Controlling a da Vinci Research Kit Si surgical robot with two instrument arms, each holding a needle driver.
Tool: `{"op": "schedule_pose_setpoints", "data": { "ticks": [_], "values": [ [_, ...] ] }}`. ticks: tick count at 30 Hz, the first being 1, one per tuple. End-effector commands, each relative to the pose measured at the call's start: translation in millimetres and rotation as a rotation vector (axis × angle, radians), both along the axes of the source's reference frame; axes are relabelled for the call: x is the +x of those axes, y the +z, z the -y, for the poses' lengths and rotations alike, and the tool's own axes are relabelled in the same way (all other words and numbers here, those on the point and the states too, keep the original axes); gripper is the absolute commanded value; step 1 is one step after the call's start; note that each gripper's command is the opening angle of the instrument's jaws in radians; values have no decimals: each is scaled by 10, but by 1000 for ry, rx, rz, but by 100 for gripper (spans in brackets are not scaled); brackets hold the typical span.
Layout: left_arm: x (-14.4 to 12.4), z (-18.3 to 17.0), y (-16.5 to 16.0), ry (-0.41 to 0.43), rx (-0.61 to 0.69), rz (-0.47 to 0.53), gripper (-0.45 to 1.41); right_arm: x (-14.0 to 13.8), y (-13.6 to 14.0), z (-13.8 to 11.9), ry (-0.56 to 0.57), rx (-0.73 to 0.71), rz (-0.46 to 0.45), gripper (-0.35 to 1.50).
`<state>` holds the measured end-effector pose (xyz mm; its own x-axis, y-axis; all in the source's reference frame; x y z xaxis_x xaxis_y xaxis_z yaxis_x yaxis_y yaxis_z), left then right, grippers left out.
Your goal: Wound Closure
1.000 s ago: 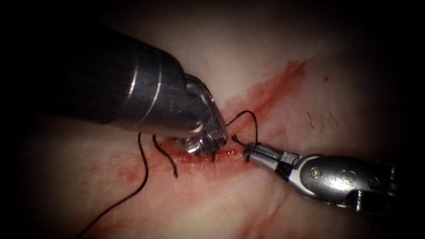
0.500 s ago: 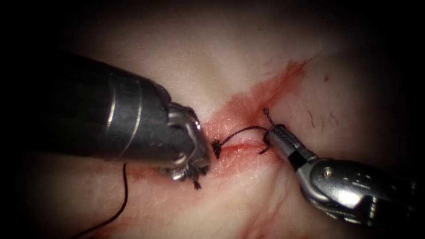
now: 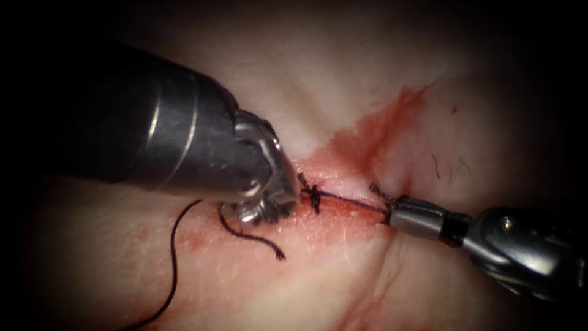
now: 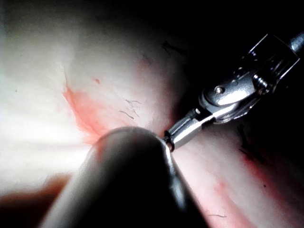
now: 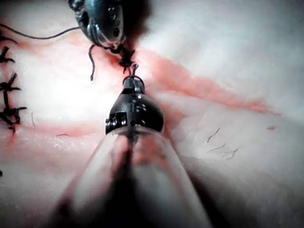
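The right tool (image 3: 393,213), coming in from 4 o'clock, had its fingers squeezed shut on the thread (image 3: 352,205). The thread ran straight and tight from there to a small knot (image 3: 313,198) at 9 o'clock of it, likely so the knot would sit down snug on the cut (image 3: 334,216). The left tool (image 3: 275,208), reaching in from 10 o'clock, seemed to pinch the thread on the knot's other side. A loose end (image 3: 251,236) curled on the tissue (image 3: 343,276) below. Red fluid (image 3: 373,129) stained the tissue toward 1 o'clock. Older stitches (image 5: 7,85) sat further along.
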<state>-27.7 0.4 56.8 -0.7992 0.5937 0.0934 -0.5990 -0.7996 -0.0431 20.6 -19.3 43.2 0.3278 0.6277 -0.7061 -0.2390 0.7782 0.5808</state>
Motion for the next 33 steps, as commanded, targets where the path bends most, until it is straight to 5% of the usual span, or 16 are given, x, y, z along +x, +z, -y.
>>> {"op": "schedule_pose_setpoints", "data": {
  "ticks": [1,8,16,22,32,33],
  "values": [
    [-8,-14,7,-12,-12,-2,-45,8,14,0,-33,-35,-16,-35],
    [-34,-124,9,-115,-157,-2,-45,24,37,2,-129,-209,-73,-35],
    [-47,-165,18,-149,-220,-2,-45,40,49,13,-242,-341,-132,-35],
    [-38,-136,6,-134,-174,23,-45,37,39,1,-181,-367,-105,-35],
    [-3,-30,-28,-95,237,-8,-45,26,21,-19,-138,-352,-139,-35],
    [10,-4,-26,-78,356,-30,-45,27,19,-19,-134,-352,-143,-35]
  ]
}}
